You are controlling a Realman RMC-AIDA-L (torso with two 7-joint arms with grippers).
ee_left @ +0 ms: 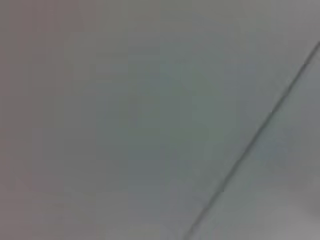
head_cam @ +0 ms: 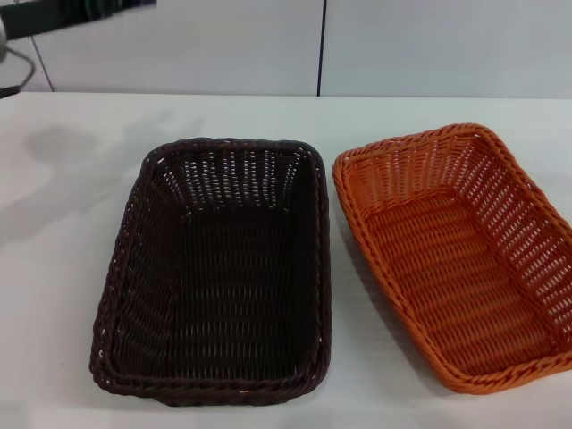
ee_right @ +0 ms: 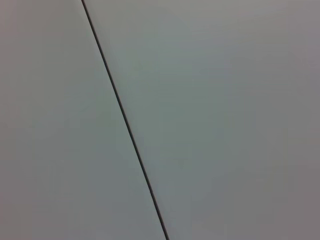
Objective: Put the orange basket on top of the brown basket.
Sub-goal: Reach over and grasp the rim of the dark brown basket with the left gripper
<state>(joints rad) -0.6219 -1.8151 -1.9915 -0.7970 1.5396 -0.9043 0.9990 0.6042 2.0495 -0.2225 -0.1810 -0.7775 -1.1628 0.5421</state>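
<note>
The orange basket sits on the white table at the right, angled a little, its near right corner running off the head view. Right beside it on the left stands the brown basket, very dark and woven, open side up. A narrow gap separates their rims. Both baskets hold nothing. Only the left gripper shows, at the top left of the head view. Both wrist views show only a pale flat surface crossed by a thin dark seam.
A pale wall with a dark vertical seam rises behind the table. The dark left gripper with a cable shows at the far left top corner. Bare tabletop lies left of the brown basket.
</note>
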